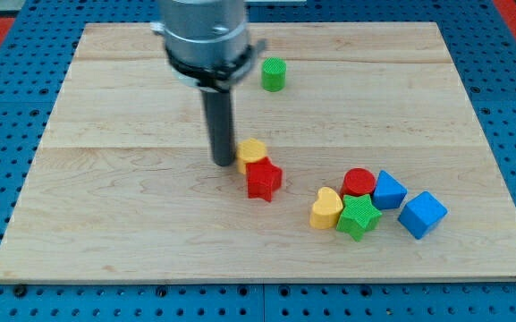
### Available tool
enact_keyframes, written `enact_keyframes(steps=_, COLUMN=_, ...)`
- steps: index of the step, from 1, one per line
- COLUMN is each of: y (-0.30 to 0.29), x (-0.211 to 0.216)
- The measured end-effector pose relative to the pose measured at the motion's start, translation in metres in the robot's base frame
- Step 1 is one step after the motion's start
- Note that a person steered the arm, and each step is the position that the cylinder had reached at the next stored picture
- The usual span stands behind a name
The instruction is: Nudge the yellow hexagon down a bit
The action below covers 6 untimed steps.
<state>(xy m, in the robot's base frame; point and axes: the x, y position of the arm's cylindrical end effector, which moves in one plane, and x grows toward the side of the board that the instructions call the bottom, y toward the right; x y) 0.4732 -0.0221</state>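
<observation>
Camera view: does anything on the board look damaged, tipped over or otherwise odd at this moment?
Nothing stands out. My tip sits just to the view's left of the yellow hexagon, which touches the red star. The green cylinder stands alone near the view's top. The wooden board looks unmarked.

My tip (224, 163) sits at 9 o'clock of the yellow hexagon (252, 152), about touching. Red star (264, 179) is jammed against the hexagon at 5 o'clock, blocking the way down. Bare board (105, 224) at 7 to 9 o'clock of the tip. At 4 o'clock of the star, a tight cluster: yellow heart (326, 208), green star (359, 216), red cylinder (359, 182), two blue blocks (389, 190) (422, 215). Green cylinder (274, 74) stands alone at 12 o'clock, well apart.
</observation>
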Motion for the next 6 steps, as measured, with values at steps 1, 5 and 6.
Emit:
enact_keyframes(steps=1, y=0.066, x=0.015)
enact_keyframes(steps=5, y=0.091, x=-0.026)
enact_keyframes(steps=6, y=0.112, x=0.005)
